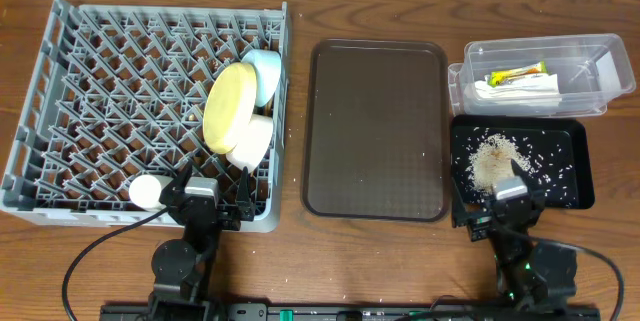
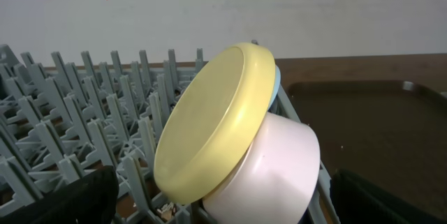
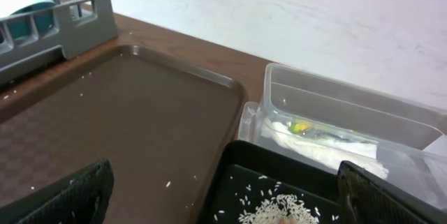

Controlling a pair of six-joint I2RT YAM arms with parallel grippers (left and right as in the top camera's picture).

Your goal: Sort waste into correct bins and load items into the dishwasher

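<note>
In the grey dishwasher rack (image 1: 100, 91) the pale-yellow plate (image 1: 232, 108) stands on edge to the left of the light-blue bowl (image 1: 266, 73) and the white bowl (image 1: 252, 143). The small white cup (image 1: 146, 192) sits at its near edge. Close up, the plate (image 2: 216, 123) leans on the white bowl (image 2: 272, 172); pale wooden ends (image 2: 165, 211), perhaps the chopsticks, show beneath. The clear tub (image 1: 590, 66) holds the napkin (image 1: 522, 92) and wrapper (image 1: 516, 76). Rice crumbs (image 1: 492, 159) lie in the black tray (image 1: 575, 176). My left gripper (image 1: 208, 191) is open over the rack's near edge. My right gripper (image 1: 495, 189) is open over the black tray's near edge, holding nothing.
The brown serving tray (image 1: 377, 129) lies between rack and bins, bare but for a few stray rice grains (image 3: 167, 183). The clear tub (image 3: 349, 109) stands directly behind the black tray (image 3: 241, 165). Cables run from both arm bases along the table's front edge.
</note>
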